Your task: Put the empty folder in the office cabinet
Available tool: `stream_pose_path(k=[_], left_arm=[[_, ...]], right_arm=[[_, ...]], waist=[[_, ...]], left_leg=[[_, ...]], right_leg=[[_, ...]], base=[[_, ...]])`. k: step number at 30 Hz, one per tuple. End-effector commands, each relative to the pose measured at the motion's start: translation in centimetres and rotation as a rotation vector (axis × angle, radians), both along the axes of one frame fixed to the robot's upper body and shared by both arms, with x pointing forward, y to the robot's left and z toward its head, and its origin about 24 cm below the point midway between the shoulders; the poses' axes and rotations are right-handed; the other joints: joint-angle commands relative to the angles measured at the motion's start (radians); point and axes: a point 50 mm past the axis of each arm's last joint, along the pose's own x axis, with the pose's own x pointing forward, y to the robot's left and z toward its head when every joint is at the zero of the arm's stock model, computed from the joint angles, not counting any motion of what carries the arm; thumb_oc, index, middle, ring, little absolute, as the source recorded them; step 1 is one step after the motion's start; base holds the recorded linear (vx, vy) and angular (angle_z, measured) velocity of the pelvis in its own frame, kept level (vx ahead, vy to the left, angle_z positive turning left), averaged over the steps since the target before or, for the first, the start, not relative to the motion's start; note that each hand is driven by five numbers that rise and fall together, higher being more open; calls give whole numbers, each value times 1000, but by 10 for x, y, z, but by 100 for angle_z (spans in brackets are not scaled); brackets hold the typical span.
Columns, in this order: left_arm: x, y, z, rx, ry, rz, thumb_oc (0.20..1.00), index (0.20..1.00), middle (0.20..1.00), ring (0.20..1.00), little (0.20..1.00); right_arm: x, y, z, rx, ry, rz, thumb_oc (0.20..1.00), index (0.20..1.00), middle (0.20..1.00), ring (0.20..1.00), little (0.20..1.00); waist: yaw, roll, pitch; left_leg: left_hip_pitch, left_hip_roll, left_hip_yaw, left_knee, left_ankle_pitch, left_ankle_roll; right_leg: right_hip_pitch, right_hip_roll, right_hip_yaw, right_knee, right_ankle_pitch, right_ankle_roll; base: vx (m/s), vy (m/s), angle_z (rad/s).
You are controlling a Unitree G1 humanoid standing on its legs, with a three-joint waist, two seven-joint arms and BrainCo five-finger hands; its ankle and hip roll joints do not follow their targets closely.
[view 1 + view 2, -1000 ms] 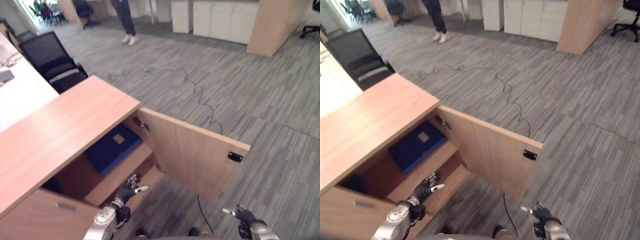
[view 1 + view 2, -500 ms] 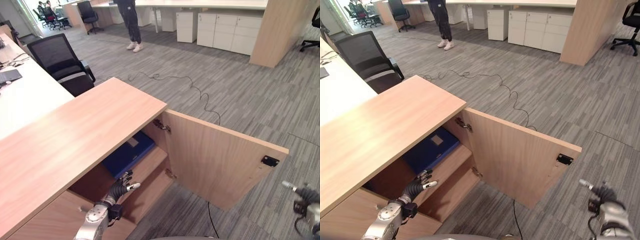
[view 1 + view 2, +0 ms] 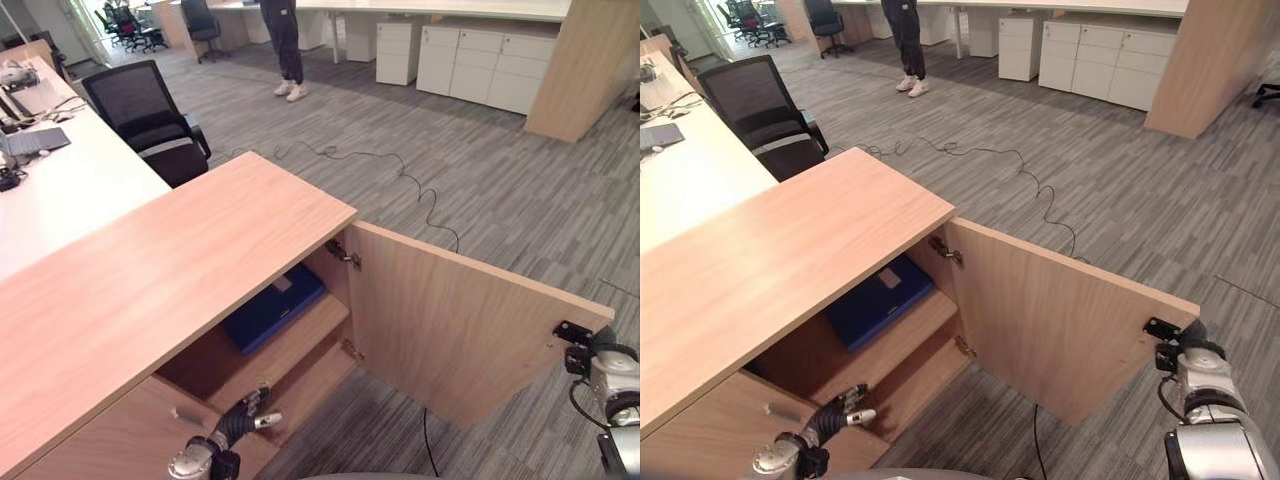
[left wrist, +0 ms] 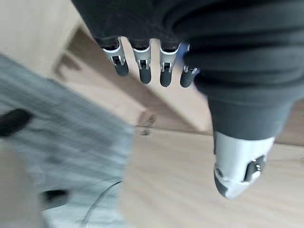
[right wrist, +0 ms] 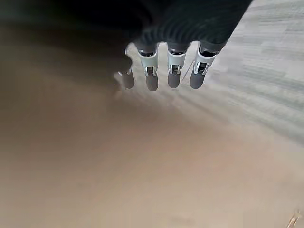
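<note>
The blue folder lay flat on the upper shelf inside the open cabinet, under the wooden top, with a pale label on its cover facing up. It looked like a stiff, light board binder with a smooth cover, likely to slide easily on the shelf and best taken by its spine or its near edge, should it need any nudging further in. The left hand hung below and in front of the shelf, near the cabinet's lower front edge, well apart from the folder; its fingers were straight and relaxed and held nothing. The right hand was at the outer edge of the open door, by the dark catch near its top corner, and its fingers were also straight, lying close against the door's face. With the folder already on the shelf, the remaining step was probably to swing the door closed. A person stood far off on the carpet.
</note>
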Motion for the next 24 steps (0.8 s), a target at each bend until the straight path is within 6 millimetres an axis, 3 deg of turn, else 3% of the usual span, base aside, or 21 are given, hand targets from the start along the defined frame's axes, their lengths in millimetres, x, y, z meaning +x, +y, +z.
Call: stream_pose_path(k=[1,3,4,5,6,9,10,12,14,15,19,24], left_arm=[[6,9,-1,79,-6,-33,1000,1000,1000,1000,1000],[3,11,-4,91,10,-8,1000,1000,1000,1000,1000],[2,11,-4,92,11,-7,1000,1000,1000,1000,1000],[3,13,-5,98,7,41,1000,1000,1000,1000,1000],[7,14,-2,94,-12,59,1000,1000,1000,1000,1000],[9,17,0,95,-30,85,1000,1000,1000,1000,1000],[14,20,3,93,-53,113,1000,1000,1000,1000,1000],[16,22,6,92,-68,127,1000,1000,1000,1000,1000],[22,28,11,93,-101,166,1000,1000,1000,1000,1000],[21,28,11,93,-99,165,1000,1000,1000,1000,1000],[22,38,13,110,-112,212,1000,1000,1000,1000,1000],[22,42,15,103,-124,264,1000,1000,1000,1000,1000]], right_arm=[[51,61,1,77,-105,190,1000,1000,1000,1000,1000],[52,81,-10,100,-87,260,1000,1000,1000,1000,1000],[52,82,-10,100,-86,261,1000,1000,1000,1000,1000],[47,105,-22,123,-71,363,1000,1000,1000,1000,1000],[43,111,-26,133,-69,392,1000,1000,1000,1000,1000],[32,120,-35,127,-39,471,1000,1000,1000,1000,1000],[18,127,-44,134,-11,522,1000,1000,1000,1000,1000],[9,130,-48,141,1,548,1000,1000,1000,1000,1000],[-17,138,-59,158,44,620,1000,1000,1000,1000,1000],[-18,138,-60,159,46,619,1000,1000,1000,1000,1000],[-55,147,-72,211,103,686,1000,1000,1000,1000,1000],[-64,162,-71,243,105,774,1000,1000,1000,1000,1000]], waist=[[40,-79,-5],[42,-80,-2],[41,-80,-3],[38,-83,2],[37,-83,5],[34,-86,7],[30,-89,10],[28,-90,11],[19,-94,19],[19,-94,17],[14,-101,28],[18,-106,35]], left_leg=[[1,37,2,3,39,-59],[-3,41,1,5,42,-61],[-3,41,1,5,42,-61],[-7,45,0,7,46,-64],[-9,46,-2,8,47,-64],[-13,50,-7,10,50,-67],[-17,54,-11,9,54,-70],[-20,56,-15,9,56,-72],[-26,63,-21,9,61,-77],[-27,63,-22,9,62,-77],[-42,72,-39,10,74,-85],[-53,83,-52,9,86,-94]], right_leg=[[-21,-93,31,12,12,105],[-22,-89,31,12,10,101],[-22,-89,31,12,10,101],[-23,-85,30,12,7,97],[-23,-83,30,12,7,96],[-23,-80,29,11,3,93],[-23,-77,26,10,-1,92],[-23,-75,24,10,-3,90],[-23,-69,19,10,-8,87],[-23,-69,18,10,-8,86],[-25,-62,11,6,-17,82],[-29,-53,2,3,-23,78]], base=[[8,-34,-8],[4,-31,-8],[2,-33,-7],[0,-33,-1],[0,-33,1],[2,-27,1],[3,-61,4],[2,-53,12],[2,-60,10],[5,-41,18],[7,-71,19],[-2,-65,15]])
